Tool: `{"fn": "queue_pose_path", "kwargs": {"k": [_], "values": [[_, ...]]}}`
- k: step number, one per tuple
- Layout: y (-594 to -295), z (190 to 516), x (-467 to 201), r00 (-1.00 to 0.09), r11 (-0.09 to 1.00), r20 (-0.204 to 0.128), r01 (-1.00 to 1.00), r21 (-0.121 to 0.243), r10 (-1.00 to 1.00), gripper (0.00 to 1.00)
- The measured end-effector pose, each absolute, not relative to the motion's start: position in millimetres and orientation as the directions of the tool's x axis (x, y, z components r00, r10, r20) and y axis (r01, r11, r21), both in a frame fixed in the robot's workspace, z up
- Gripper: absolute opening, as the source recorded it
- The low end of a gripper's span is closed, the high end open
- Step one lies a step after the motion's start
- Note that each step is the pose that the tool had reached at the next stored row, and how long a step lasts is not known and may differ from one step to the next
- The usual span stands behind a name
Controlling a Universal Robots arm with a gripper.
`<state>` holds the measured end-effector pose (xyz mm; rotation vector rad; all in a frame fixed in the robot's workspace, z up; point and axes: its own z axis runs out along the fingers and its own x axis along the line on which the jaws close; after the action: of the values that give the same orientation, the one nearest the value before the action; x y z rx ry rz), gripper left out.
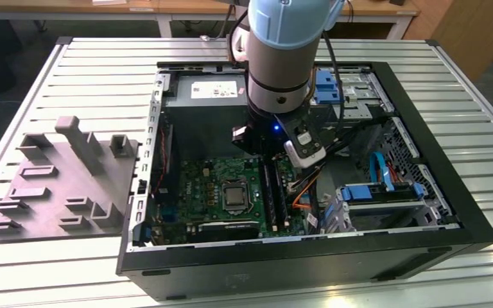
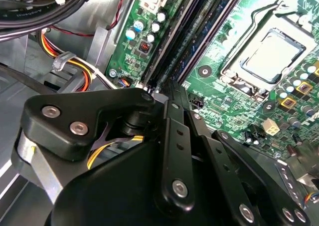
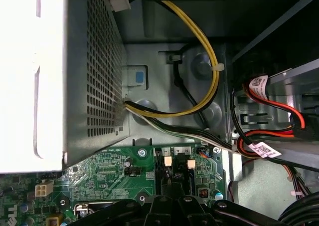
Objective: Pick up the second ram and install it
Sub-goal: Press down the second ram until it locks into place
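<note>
Jaws drawn close together at the tips; whether clenched on anything or merely closed cannot be told. Gripper [image 2: 172, 89] low over the far end of the memory slots [image 2: 199, 31], black linkage bars converging to a narrow point right above them.

Second ram [image 2: 212, 24] seemingly a dark bluish strip on edge among the slots, long axis along the slots and pointing away from the tips toward the near edge of the motherboard [image 2: 239, 101]; hard to separate from the slots themselves. Number of slots not countable with certainty.

One processor socket [image 2: 271, 54] beside the slots, on the side away from the cables. One bundle of yellow and black cables [image 2: 75, 66] on the other side of the slots.

In the exterior view, one arm [image 1: 281, 58] standing nearly vertical over the slots [image 1: 269, 192], wrist pointing straight down into one open computer case [image 1: 477, 224]. One metal power supply box [image 1: 203, 90] beyond the slots. One grey moulded tray [image 1: 58, 186] outside the case, well apart from the slots, to the exterior view's left, on the slatted table [image 1: 101, 64].
</note>
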<state>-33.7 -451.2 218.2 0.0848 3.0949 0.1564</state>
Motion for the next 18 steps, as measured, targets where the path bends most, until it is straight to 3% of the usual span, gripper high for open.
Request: {"fn": "queue_pose_path", "kwargs": {"k": [11, 18], "values": [[-451, 216, -34, -0.998, 0.993, -0.039, 0.053, 0.102, 0.057, 0.1], [-451, 238, -34, -0.998, 0.993, -0.039, 0.053, 0.102, 0.057, 0.1]]}}
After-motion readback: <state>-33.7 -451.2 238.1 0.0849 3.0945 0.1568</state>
